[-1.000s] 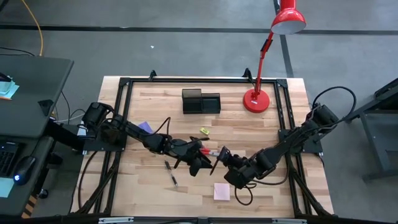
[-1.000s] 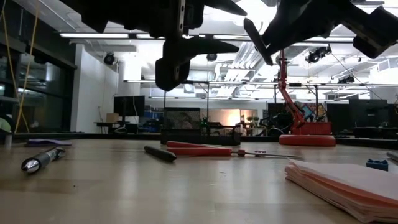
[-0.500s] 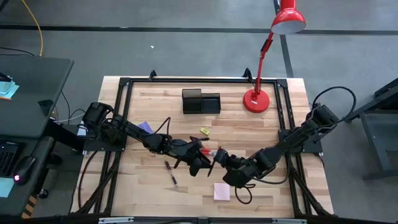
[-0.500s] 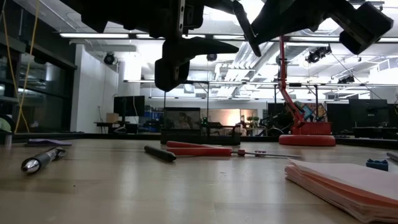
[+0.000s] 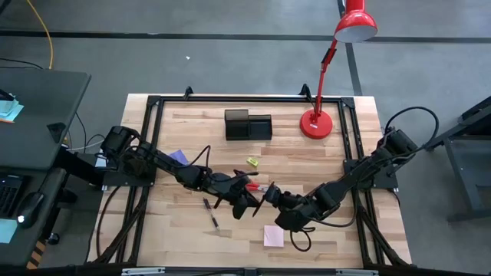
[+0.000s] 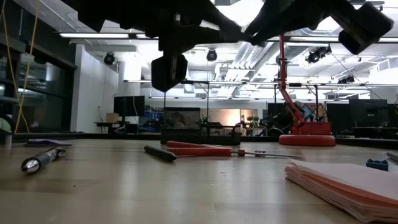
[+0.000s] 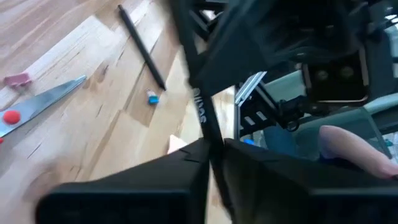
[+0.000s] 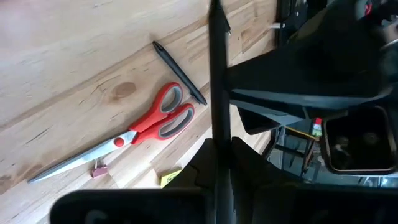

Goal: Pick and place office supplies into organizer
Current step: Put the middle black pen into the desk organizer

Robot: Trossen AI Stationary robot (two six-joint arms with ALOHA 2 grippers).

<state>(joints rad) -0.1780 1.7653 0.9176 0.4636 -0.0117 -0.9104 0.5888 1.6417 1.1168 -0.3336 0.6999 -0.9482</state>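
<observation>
A thin dark pen (image 7: 200,106) hangs above the table's middle, between my two grippers. My left gripper (image 5: 252,198) is shut on it from the left, and my right gripper (image 5: 268,196) is shut on it from the right. Below them the red-handled scissors (image 8: 155,121) lie flat on the wood, with another dark pen (image 8: 180,73) beside them. A further pen (image 5: 212,215) lies nearer the front. A pink note pad (image 5: 273,235), a purple note pad (image 5: 179,156) and a yellow piece (image 5: 251,161) rest on the table. The black organizer (image 5: 248,125) stands at the far middle. My left gripper pinches the pen's shaft (image 7: 210,138) between its two fingers; the pen runs on from them toward the other gripper. The pen is lifted clear of the table. My right gripper pinches the same pen's shaft (image 8: 217,134) between its two fingers, and the pen reaches out beyond them only as far as my left gripper. It comes slanting down from the table's right.
A red desk lamp (image 5: 316,123) stands at the far right, its shade over the table's far edge. A small blue piece (image 7: 152,98) and a small pink piece (image 7: 17,79) lie by the scissors. Black frame rails (image 5: 150,138) run along the table's sides.
My left gripper has shut on the pen that my right gripper holds up; its fingers stood apart in the earlier low views. My right gripper has tipped and rolled a little, swinging the pen toward my left gripper. Both hands have stayed in place.
</observation>
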